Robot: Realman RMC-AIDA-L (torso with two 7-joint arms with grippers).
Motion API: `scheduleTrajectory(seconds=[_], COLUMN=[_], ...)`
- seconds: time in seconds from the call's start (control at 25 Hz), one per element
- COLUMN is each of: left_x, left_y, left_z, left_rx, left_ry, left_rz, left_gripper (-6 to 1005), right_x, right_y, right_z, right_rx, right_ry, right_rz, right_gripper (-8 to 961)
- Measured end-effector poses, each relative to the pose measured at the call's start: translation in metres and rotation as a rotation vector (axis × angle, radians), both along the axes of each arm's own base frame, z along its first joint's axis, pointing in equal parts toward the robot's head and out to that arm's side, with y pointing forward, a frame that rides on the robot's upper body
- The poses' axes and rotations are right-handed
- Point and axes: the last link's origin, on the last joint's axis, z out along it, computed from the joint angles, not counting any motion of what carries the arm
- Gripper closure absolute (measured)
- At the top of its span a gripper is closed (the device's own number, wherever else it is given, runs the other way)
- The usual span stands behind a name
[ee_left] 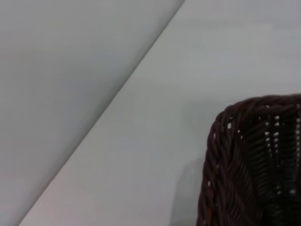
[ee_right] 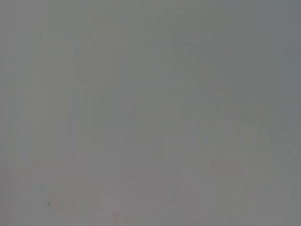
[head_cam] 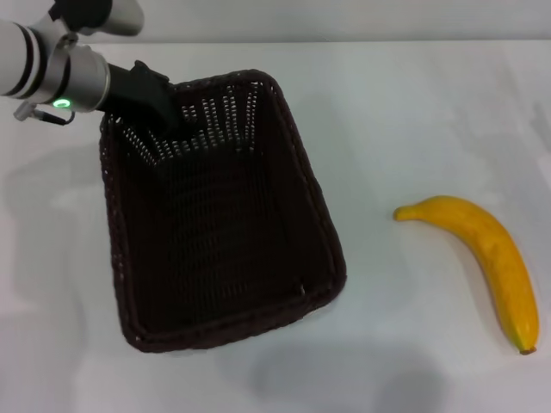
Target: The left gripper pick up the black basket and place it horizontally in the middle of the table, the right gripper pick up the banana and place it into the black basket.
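The black basket [head_cam: 320,225] sits left of centre on the white table [head_cam: 413,112], its long side running away from me and slightly turned. It holds nothing. My left gripper [head_cam: 160,110] comes in from the upper left on a silver wrist with a green light, and its black fingers are closing on the basket's far rim near the left corner. One corner of the basket [ee_left: 249,160] shows in the left wrist view. The banana [head_cam: 482,249] lies on the table to the right of the basket, apart from it, brown tip nearest me. The right gripper is out of view.
The table's far edge [head_cam: 362,40] runs along the top of the head view. A soft shadow lies on the table just in front of the basket. The right wrist view shows only a plain grey surface.
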Motion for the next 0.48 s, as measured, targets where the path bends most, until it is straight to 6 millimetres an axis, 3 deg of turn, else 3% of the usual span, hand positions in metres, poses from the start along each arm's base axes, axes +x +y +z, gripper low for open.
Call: scheduleTrajectory(seconds=[0.32, 0.48], left_x=[0.004, 0.005], left_y=[0.001, -0.003], left_z=[0.012, 0.011], left_rx=[-0.005, -0.033], left_ry=[-0.073, -0.096], left_rz=[0.135, 0.171], left_gripper=[490, 589], right_x=[-0.002, -0.002], right_y=[0.003, 0.003], right_z=[0.001, 0.002], right_rx=[0.002, 0.003], right_ry=[-0.003, -0.003], right_rz=[0.003, 0.003], right_gripper=[90, 90])
